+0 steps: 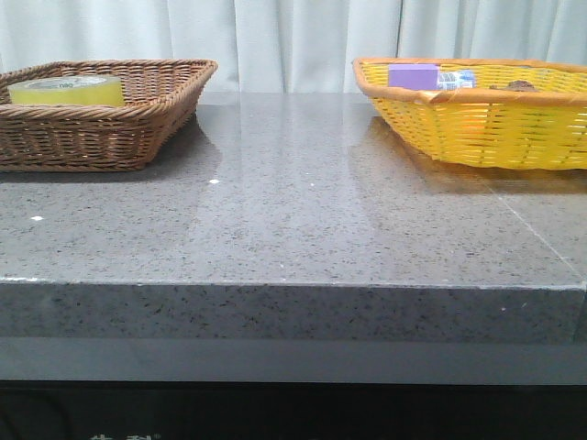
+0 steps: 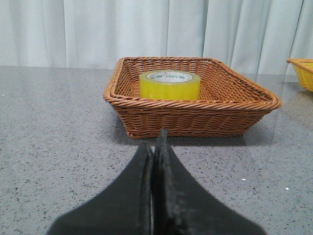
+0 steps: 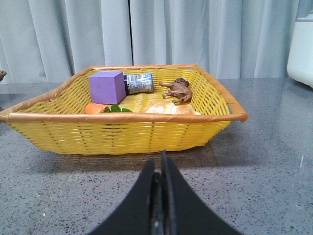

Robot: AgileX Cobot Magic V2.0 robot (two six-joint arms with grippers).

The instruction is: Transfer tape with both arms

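The yellow tape roll (image 1: 66,90) lies flat in the brown wicker basket (image 1: 138,137) at the table's far left; it also shows in the left wrist view (image 2: 169,85) inside that basket (image 2: 195,117). My left gripper (image 2: 155,142) is shut and empty, a short way in front of the brown basket, above the table. My right gripper (image 3: 161,161) is shut and empty, just in front of the yellow basket (image 3: 122,132). Neither arm shows in the front view.
The yellow basket (image 1: 495,128) at the far right holds a purple box (image 3: 106,86), a small can (image 3: 139,82), a brown toy animal (image 3: 178,90), a bread-like piece (image 3: 168,108) and an orange vegetable (image 3: 98,108). A white appliance (image 3: 301,39) stands beyond it. The grey stone table (image 1: 303,220) lies between the baskets.
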